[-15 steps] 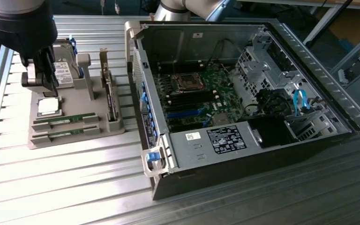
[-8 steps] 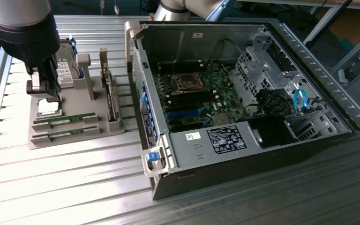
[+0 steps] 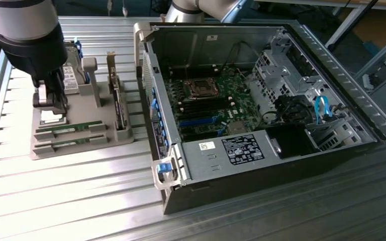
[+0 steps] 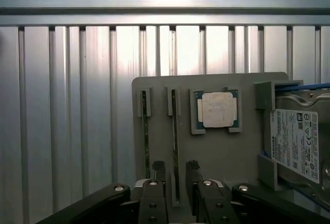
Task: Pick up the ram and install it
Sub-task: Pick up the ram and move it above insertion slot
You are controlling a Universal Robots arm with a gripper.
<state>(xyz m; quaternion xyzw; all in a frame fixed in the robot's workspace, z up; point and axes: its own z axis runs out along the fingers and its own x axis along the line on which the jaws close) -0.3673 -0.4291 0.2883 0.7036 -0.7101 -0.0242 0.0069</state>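
Two ram sticks stand on edge in slots of a grey parts tray [image 4: 216, 152]. One ram stick [image 4: 175, 131] runs between my gripper's [image 4: 175, 168] two dark fingertips [image 4: 159, 167], which stand apart on either side of it without pinching it. The other ram stick [image 4: 146, 131] lies parallel, just outside the fingers. In the exterior view the gripper [image 3: 51, 108] hangs over the tray [image 3: 79, 148] at the exterior view's left, above the ram sticks [image 3: 69, 131]. The gripper is open and holds nothing.
A square silver processor [image 4: 217, 109] and a labelled hard drive [image 4: 296, 141] sit in the same tray. An upright card [image 3: 116, 100] stands at the tray's edge. An open computer case [image 3: 247, 100] with its motherboard [image 3: 203, 100] lies to the exterior view's right on the ribbed aluminium table [image 3: 72, 201].
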